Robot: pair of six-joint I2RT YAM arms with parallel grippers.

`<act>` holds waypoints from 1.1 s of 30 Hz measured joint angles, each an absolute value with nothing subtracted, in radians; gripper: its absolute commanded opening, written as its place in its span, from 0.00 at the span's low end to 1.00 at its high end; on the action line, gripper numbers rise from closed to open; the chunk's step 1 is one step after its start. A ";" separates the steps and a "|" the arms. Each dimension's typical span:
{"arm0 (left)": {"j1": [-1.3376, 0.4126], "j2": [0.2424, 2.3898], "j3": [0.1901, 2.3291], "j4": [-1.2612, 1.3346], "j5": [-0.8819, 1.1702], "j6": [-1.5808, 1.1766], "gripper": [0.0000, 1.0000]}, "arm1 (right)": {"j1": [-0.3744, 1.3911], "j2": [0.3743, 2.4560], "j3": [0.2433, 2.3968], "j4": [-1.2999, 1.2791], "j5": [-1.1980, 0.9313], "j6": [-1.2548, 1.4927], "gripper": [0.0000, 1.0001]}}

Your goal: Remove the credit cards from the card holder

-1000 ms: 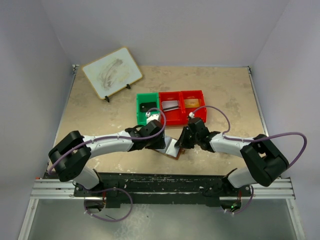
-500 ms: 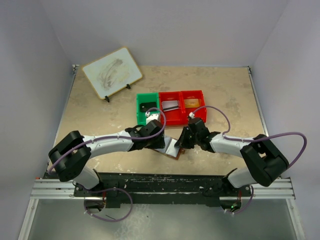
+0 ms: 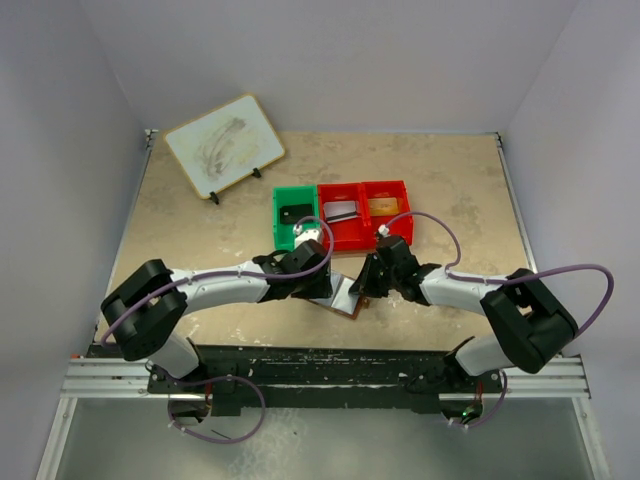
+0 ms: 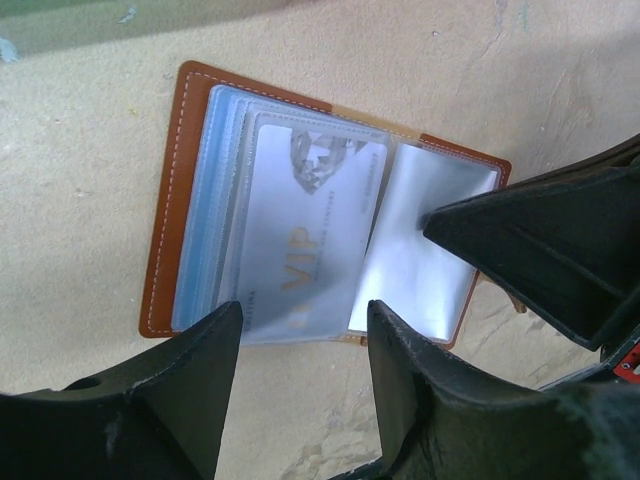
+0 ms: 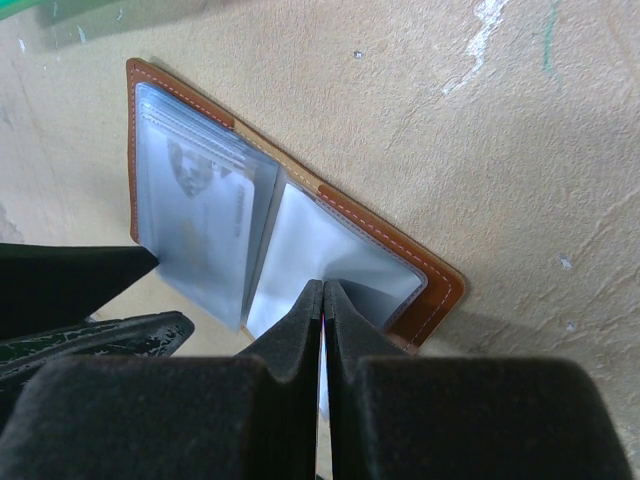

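Leather card holder point(image 3: 347, 297) lies spread open on the table point(image 3: 200, 230), close to the near edge. It sits between the tips of the two arms, on the near side of the green bin point(image 3: 280, 215) and the red bins point(image 3: 360, 215). Its brown cover faces down and clear sleeves fan up from the spine. The top sleeve on one half carries a pale card point(image 4: 310, 240) marked VIP, with more sleeves stacked beneath it. The left gripper point(image 4: 300, 325) sits over that card's lower edge, its jaws standing apart on either side of it. The right gripper point(image 5: 322, 292) has its jaws closed together, tips down on the shiny clear sleeve of the other half — whether they pinch the plastic cannot be told. A white board point(image 3: 224, 145) on a small stand sits at the far left corner.
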State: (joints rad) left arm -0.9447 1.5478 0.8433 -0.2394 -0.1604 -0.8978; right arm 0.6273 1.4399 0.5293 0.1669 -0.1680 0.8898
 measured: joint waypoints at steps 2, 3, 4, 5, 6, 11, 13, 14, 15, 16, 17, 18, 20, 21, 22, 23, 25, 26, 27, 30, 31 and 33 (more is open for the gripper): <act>-0.945 1.556 0.843 -0.228 -0.150 -0.898 0.51 | 0.627 1.439 0.527 0.171 -0.168 0.890 0.04; -0.945 1.560 0.843 -0.223 -0.144 -0.899 0.51 | 0.627 1.439 0.527 0.172 -0.168 0.890 0.04; -0.945 1.561 0.844 -0.221 -0.142 -0.903 0.52 | 0.627 1.439 0.527 0.172 -0.168 0.890 0.04; -0.945 1.562 0.845 -0.225 -0.143 -0.906 0.52 | 0.627 1.439 0.526 0.173 -0.168 0.890 0.04; -0.945 1.565 0.849 -0.229 -0.146 -0.908 0.52 | 0.627 1.439 0.525 0.175 -0.168 0.890 0.04; -0.945 1.574 0.864 -0.251 -0.165 -0.921 0.54 | 0.627 1.439 0.521 0.184 -0.170 0.891 0.04; -0.945 1.574 0.864 -0.252 -0.170 -0.923 0.54 | 0.627 1.439 0.519 0.186 -0.171 0.891 0.04; -0.945 1.574 0.864 -0.253 -0.172 -0.924 0.54 | 0.627 1.439 0.519 0.187 -0.171 0.891 0.04; -0.945 1.574 0.865 -0.255 -0.174 -0.924 0.54 | 0.627 1.439 0.519 0.188 -0.171 0.891 0.04; -0.945 1.574 0.867 -0.258 -0.179 -0.924 0.54 | 0.627 1.439 0.519 0.188 -0.171 0.891 0.04; -0.945 1.574 0.868 -0.263 -0.185 -0.924 0.55 | 0.627 1.439 0.518 0.189 -0.171 0.891 0.04; -0.945 1.574 0.869 -0.270 -0.192 -0.924 0.54 | 0.627 1.439 0.517 0.191 -0.171 0.891 0.04; -0.945 1.574 0.873 -0.283 -0.203 -0.923 0.55 | 0.627 1.439 0.517 0.193 -0.171 0.891 0.04; -0.945 1.574 0.875 -0.287 -0.208 -0.923 0.55 | 0.627 1.439 0.517 0.193 -0.171 0.891 0.04; -0.945 1.574 0.876 -0.294 -0.216 -0.923 0.55 | 0.627 1.439 0.516 0.194 -0.171 0.891 0.04; -0.945 1.574 0.877 -0.300 -0.221 -0.923 0.55 | 0.627 1.439 0.516 0.194 -0.171 0.891 0.04; -0.945 1.574 0.877 -0.310 -0.228 -0.923 0.55 | 0.627 1.439 0.516 0.194 -0.172 0.891 0.04; -0.945 1.574 0.877 -0.311 -0.229 -0.923 0.55 | 0.627 1.439 0.516 0.194 -0.172 0.891 0.04; -0.945 1.574 0.877 -0.312 -0.229 -0.923 0.54 | 0.627 1.439 0.516 0.194 -0.172 0.891 0.04; -0.945 1.574 0.877 -0.309 -0.224 -0.923 0.54 | 0.627 1.439 0.516 0.194 -0.172 0.891 0.04; -0.945 1.574 0.877 -0.307 -0.221 -0.923 0.54 | 0.627 1.439 0.516 0.194 -0.172 0.891 0.04; -0.945 1.574 0.877 -0.304 -0.217 -0.923 0.53 | 0.627 1.439 0.516 0.194 -0.172 0.891 0.04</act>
State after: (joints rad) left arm -0.9447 1.5738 0.8772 -0.3038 -0.2173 -0.9226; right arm 0.6270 1.4391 0.5163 0.1940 -0.1722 0.8909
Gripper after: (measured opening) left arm 0.539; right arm 0.042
